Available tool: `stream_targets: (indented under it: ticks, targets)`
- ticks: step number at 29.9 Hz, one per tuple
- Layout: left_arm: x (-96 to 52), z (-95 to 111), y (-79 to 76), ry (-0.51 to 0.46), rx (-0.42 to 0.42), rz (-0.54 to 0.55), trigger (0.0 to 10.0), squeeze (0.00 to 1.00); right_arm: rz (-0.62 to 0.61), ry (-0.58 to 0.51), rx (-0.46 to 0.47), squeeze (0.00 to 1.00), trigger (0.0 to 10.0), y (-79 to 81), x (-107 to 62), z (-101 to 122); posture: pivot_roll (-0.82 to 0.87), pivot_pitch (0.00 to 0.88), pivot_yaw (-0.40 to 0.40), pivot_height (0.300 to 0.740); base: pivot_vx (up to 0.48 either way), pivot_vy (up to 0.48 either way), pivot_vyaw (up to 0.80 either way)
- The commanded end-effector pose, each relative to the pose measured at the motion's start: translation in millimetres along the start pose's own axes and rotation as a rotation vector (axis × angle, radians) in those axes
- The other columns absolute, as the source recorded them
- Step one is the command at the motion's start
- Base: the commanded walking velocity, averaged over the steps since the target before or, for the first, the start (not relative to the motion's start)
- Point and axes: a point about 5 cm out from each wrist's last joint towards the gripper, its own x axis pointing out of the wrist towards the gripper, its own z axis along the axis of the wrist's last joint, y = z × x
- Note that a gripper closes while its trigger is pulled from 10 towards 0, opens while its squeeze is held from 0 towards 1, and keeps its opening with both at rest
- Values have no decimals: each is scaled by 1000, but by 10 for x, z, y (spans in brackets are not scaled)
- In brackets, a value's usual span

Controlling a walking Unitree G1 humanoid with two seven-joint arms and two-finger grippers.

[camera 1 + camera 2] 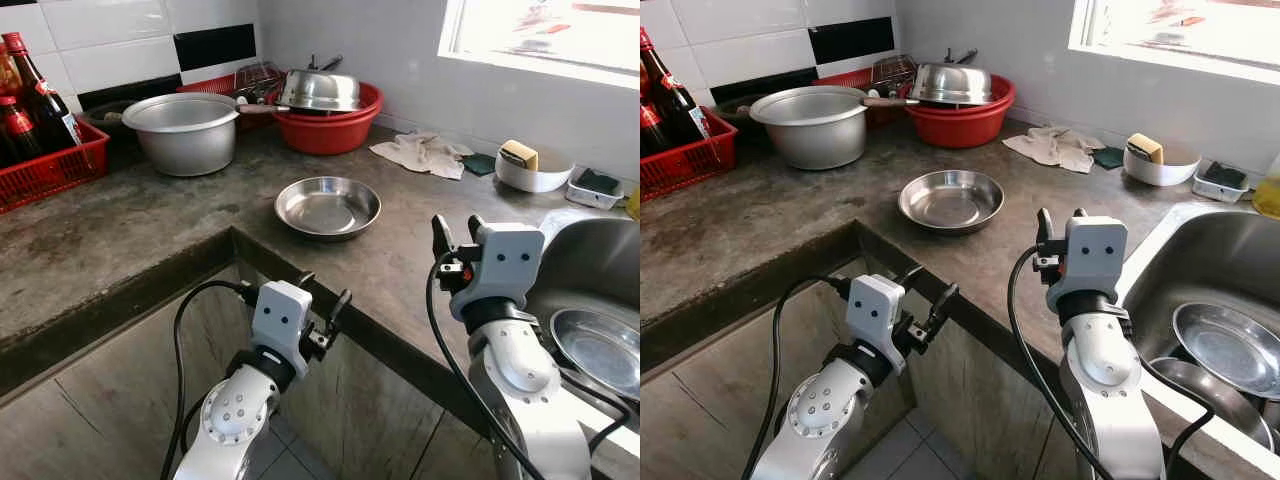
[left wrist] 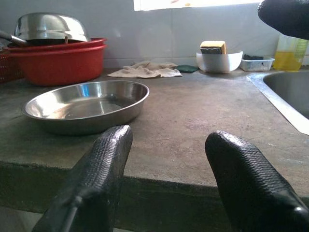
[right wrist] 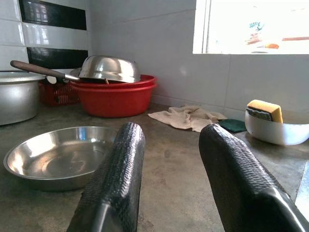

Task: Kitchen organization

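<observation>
Left eye view: the steel plate (image 1: 328, 207) lies on the surface (image 1: 140, 225), ahead of both arms. The right end effector (image 1: 456, 232) sits over the surface, nearer the plate; the left end effector (image 1: 322, 310) is at the edge.

Left wrist view: its fingers (image 2: 91, 179) stand apart, plate just beyond the edge.

Right wrist view: fingers (image 3: 118, 179) apart, empty, plate close ahead; this arm likely reaches first.
</observation>
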Motion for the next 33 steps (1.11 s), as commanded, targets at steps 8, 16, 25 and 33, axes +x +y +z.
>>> stream_targets:
  ticks: [8, 16, 25, 33]
  targets:
    - [8, 14, 14, -8, 10, 7, 10000, 0, -17, 107, -3, 0, 10000, -52, -62, -225, 56, 2, -24, 740, 0, 0, 0]
    - [10, 14, 15, -7, 9, 8, 10000, 0, -20, 147, -9, 0, 10000, -65, -89, -310, 58, 2, -23, 740, 0, 0, 0]
    - [7, 8, 13, -1, 9, 6, 10000, 0, -22, 129, -4, 0, 10000, -66, -58, -267, 59, 6, -23, 740, 0, 373, 0]
    - [8, 14, 15, -5, 14, 9, 10000, 0, -21, 117, 0, 0, 10000, -67, -31, -234, 59, 8, -23, 740, 0, 42, 0]
